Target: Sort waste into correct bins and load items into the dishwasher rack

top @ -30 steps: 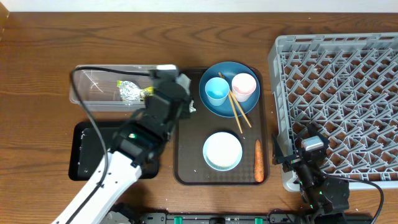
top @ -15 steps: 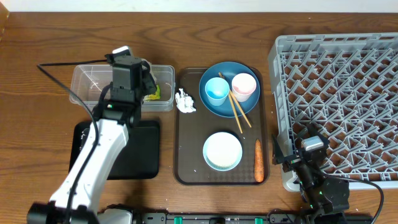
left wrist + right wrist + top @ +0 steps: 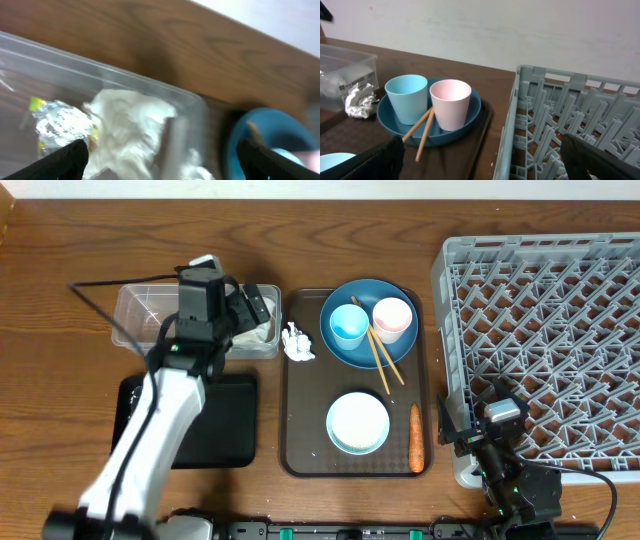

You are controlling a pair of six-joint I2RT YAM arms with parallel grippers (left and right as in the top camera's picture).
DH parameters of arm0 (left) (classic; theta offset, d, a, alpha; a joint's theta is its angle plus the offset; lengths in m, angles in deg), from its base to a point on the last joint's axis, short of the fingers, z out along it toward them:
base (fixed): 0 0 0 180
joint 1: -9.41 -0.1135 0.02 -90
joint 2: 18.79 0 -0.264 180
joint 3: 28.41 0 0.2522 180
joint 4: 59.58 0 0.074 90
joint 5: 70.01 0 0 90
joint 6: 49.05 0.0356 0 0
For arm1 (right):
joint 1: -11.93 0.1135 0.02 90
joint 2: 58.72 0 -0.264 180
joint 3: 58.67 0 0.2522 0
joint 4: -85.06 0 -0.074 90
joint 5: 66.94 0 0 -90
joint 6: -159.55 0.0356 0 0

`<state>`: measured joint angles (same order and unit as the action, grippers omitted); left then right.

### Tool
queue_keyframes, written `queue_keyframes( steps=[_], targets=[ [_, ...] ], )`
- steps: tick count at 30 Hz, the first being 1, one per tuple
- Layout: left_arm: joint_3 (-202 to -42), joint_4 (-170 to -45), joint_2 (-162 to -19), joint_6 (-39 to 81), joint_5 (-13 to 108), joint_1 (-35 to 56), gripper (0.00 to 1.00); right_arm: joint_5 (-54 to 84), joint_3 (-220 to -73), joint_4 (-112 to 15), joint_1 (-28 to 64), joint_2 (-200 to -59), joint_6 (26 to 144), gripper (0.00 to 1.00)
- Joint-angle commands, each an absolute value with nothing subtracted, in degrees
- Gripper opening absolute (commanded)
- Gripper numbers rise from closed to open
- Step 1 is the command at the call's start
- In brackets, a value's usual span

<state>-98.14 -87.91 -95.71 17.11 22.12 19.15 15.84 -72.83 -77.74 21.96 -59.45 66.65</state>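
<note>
My left gripper (image 3: 160, 167) hangs open over the right end of the clear tub (image 3: 140, 315). In the tub below it lie a crumpled white tissue (image 3: 132, 130) and the foil wrapper (image 3: 60, 125). A second tissue (image 3: 297, 343) sits on the brown tray. The dark-blue dish (image 3: 368, 350) holds the light-blue cup (image 3: 349, 326), pink cup (image 3: 392, 319) and chopsticks (image 3: 380, 358). Nearer the front are the white bowl (image 3: 358, 422) and carrot (image 3: 416, 438). My right gripper (image 3: 485, 167) is open and holds nothing, raised above the grey rack's (image 3: 545, 300) front left corner.
The brown serving tray (image 3: 300, 430) lies between the bins and the rack. The black tray (image 3: 230, 425) sits in front of the clear tub, partly under my left arm. A black cable loops over the tub.
My left gripper moved further over the clear tub and opened, and the white tissue now lies in the tub. The right arm has stayed still.
</note>
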Motion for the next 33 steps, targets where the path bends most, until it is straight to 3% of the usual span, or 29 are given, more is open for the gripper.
queue_keyframes(
  steps=[1,13,22,33],
  targets=[
    [-100.02,-91.97,-91.32,13.11,23.41,23.19,0.98,15.75,-72.75,-77.52,21.61,-59.21,67.35,0.99],
    [-99.03,-96.45,-98.25,-7.54,5.88,40.77,0.96,15.75,-72.75,-77.52,21.61,-59.21,67.35,0.99],
    [-99.03,-92.41,-108.32,-20.55,3.52,41.1,0.96,15.75,-72.75,-77.52,21.61,-59.21,67.35,0.99],
    [-99.03,-87.12,-116.82,-22.84,-1.94,41.03,0.92,15.75,-72.75,-77.52,21.61,-59.21,67.35,0.99]
  ],
)
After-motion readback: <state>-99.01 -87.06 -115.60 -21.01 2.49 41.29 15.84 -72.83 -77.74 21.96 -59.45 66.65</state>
